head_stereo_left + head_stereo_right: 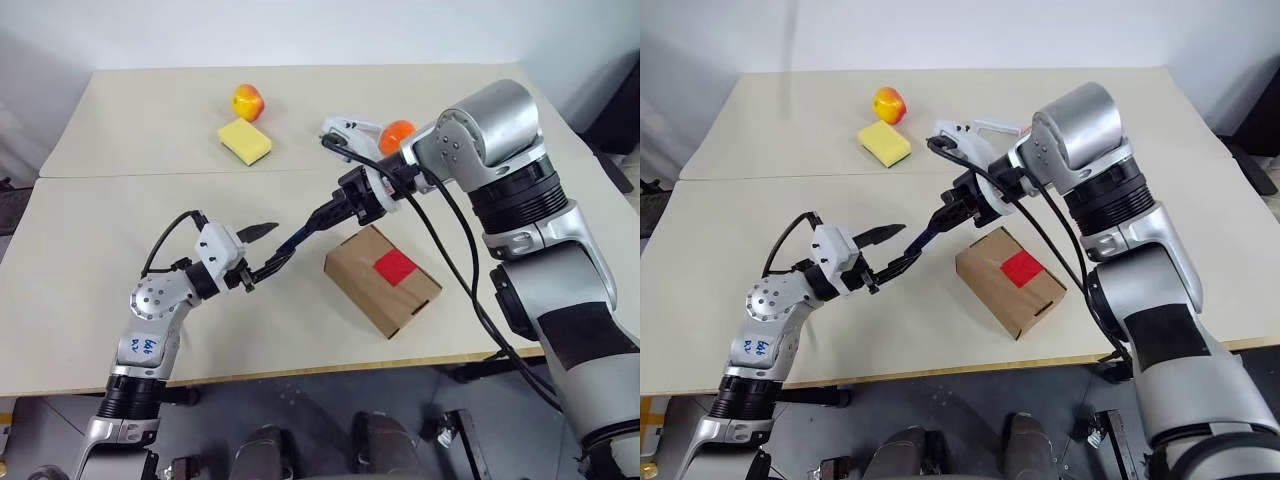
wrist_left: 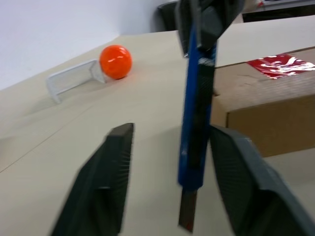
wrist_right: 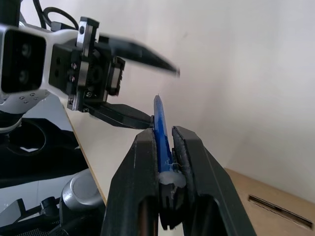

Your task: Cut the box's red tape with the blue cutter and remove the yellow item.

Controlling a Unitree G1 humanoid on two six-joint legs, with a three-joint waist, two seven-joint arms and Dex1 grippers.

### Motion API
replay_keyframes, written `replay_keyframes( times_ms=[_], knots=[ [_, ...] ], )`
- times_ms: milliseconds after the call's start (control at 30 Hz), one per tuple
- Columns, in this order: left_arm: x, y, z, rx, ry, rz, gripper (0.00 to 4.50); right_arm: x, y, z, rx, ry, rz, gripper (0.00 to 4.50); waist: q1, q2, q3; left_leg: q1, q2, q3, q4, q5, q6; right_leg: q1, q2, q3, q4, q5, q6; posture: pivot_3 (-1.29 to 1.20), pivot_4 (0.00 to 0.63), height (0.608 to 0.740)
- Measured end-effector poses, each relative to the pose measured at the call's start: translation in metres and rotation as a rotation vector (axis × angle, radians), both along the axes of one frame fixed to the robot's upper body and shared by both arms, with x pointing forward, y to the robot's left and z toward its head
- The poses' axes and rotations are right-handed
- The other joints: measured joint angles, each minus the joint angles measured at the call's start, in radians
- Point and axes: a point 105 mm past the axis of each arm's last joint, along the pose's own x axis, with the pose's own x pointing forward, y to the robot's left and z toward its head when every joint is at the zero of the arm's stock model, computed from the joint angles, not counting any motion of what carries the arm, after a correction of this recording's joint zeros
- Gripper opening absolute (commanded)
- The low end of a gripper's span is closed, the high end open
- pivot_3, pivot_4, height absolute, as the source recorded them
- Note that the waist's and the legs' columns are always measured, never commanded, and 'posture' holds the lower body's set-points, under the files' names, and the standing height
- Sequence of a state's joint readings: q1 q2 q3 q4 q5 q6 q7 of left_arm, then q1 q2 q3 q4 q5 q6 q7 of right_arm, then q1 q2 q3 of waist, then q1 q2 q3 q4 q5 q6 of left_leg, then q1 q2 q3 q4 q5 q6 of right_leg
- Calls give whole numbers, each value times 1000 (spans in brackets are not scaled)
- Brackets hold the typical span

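The box point(image 1: 372, 290), a brown cardboard carton, lies on the table at centre right, with the red tape point(image 1: 394, 265) square on its top. My right gripper point(image 1: 335, 212) hangs just above and left of the box and is shut on one end of the blue cutter point(image 1: 300, 238). The cutter's other end reaches down between the spread fingers of my left gripper point(image 1: 283, 242), which is open; in the left wrist view the blue cutter point(image 2: 197, 98) stands close beside one finger point(image 2: 246, 182). The yellow item is at the back of the table.
At the back of the table lie a flat yellow sponge point(image 1: 245, 141) and a yellow-red apple point(image 1: 247, 101). An orange ball point(image 2: 115, 61) sits beside a small clear stand point(image 2: 74, 79) at the back right. The table's front edge point(image 1: 300, 372) runs close below the box.
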State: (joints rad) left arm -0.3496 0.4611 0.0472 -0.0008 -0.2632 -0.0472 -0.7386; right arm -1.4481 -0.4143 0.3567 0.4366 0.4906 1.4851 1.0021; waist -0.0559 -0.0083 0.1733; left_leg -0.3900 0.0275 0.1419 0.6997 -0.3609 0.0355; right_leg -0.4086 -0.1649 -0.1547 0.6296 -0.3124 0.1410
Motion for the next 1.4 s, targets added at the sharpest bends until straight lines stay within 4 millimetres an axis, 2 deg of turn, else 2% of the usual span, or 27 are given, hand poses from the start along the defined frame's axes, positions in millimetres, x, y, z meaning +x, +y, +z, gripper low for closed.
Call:
replay_keyframes(
  times_ms=[100,200,333,400,500,567,667,700,767,800,900,1033,1167,1300,1400],
  knots=[
    [2,12,7,-2,-18,45,4449,4,-5,8,26,-22,-30,159,0,0,0,0,0,0,0,0,0,0,0,0,0,0,0,0,150,740],
    [3,29,14,-14,-22,92,4500,7,-9,15,39,-42,-55,159,0,0,0,0,0,0,0,0,0,0,0,0,0,0,0,0,150,740],
    [-9,71,18,-15,19,188,4500,11,-20,22,58,-66,-101,159,-4,0,0,0,1,0,-1,0,0,-1,0,-1,0,0,0,0,150,740],
    [-24,89,6,-8,97,213,4500,14,-27,26,66,-78,-129,159,-6,1,0,1,1,0,-2,0,-1,-1,-1,-1,0,0,0,0,150,740],
    [-45,90,-18,-19,232,180,4500,15,-31,30,80,-88,-148,159,-2,1,1,0,1,0,-2,0,-1,-1,-1,-1,-1,0,0,0,150,740],
    [-61,72,-27,-36,303,117,4500,13,-33,34,90,-101,-143,159,7,1,1,-1,3,-2,-1,0,0,0,-2,0,-1,0,0,0,150,740],
    [-78,9,-21,-143,328,-67,4500,7,-57,49,144,-165,-167,159,40,1,1,-2,0,-7,2,-1,2,3,-4,4,-2,0,1,0,150,740],
    [-74,-11,-11,-180,305,-118,4500,4,-64,52,157,-189,-168,159,56,1,1,-2,-1,-9,4,0,2,6,-3,3,-3,0,1,0,150,740],
    [-66,-36,16,-197,215,-179,4500,-4,-69,52,161,-223,-146,159,61,0,0,-2,0,-10,8,0,2,11,-2,2,-4,0,1,0,150,740],
    [-64,-40,22,-197,193,-189,4500,-5,-71,52,163,-228,-144,159,58,0,0,-1,-1,-10,8,0,2,12,-2,2,-4,0,1,0,150,740],
    [-55,-59,31,-170,175,-214,4500,-8,-99,57,179,-274,-226,159,55,0,0,0,-4,-9,8,0,2,12,-2,2,-5,0,1,0,150,740],
    [-42,-86,34,-145,208,-283,3604,-15,-118,61,169,-339,-302,159,54,1,0,0,-3,-9,7,0,2,12,-1,0,-6,0,1,0,150,740],
    [-33,-112,28,-11,254,-379,2408,-22,-142,49,104,-375,-407,159,60,1,0,-1,-4,-9,7,0,2,12,-1,-1,-7,0,1,0,150,740],
    [-20,-122,14,121,310,-409,1058,-29,-155,36,43,-403,-454,159,58,1,1,-1,-4,-8,7,0,2,12,-1,-1,-9,0,1,0,150,740],
    [-12,-128,12,178,318,-412,140,-34,-158,25,-3,-411,-458,159,58,1,1,-1,-4,-9,6,0,2,12,-1,-1,-9,0,1,0,150,740]
  ],
)
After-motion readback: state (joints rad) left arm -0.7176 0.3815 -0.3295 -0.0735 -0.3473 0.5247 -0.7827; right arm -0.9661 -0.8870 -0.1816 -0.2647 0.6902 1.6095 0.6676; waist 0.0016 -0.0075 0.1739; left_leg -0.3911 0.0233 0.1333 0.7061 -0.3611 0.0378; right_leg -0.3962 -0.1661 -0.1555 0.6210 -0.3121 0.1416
